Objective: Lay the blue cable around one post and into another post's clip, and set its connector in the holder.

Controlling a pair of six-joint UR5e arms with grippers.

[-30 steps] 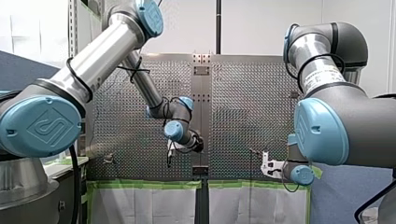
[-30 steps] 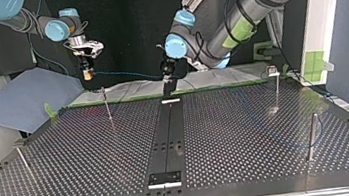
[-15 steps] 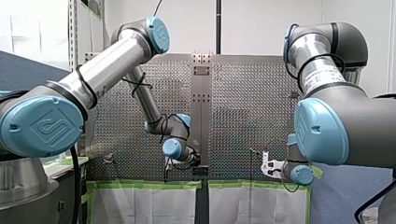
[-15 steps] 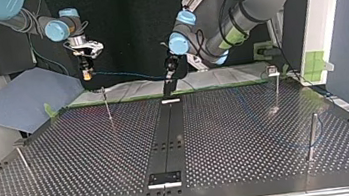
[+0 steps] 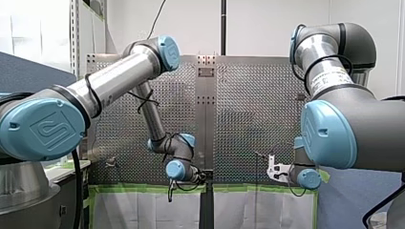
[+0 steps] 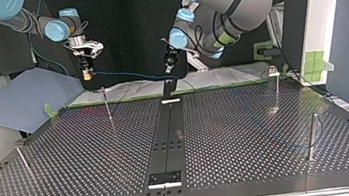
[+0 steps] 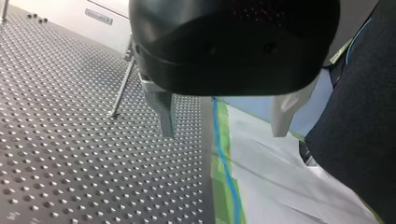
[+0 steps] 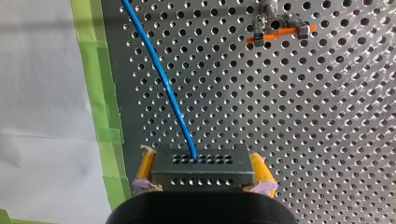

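At the near edge, my right gripper (image 8: 203, 179) has its yellow-padded fingers (image 8: 145, 169) clamped on the blue cable (image 8: 204, 164). The cable (image 8: 163, 79) runs from there through the air, above the green tape (image 8: 100, 102), to my left gripper (image 7: 223, 133). There the fingers (image 7: 163, 112) stand apart, with the cable between them and not pinched. Further out on the surface (image 7: 70, 154) stands a post (image 8: 279, 29) with an orange clip, and no cable touches it. I judge that the routing is only starting. Next, the cable must be brought down and led around a post, kept gently tight.
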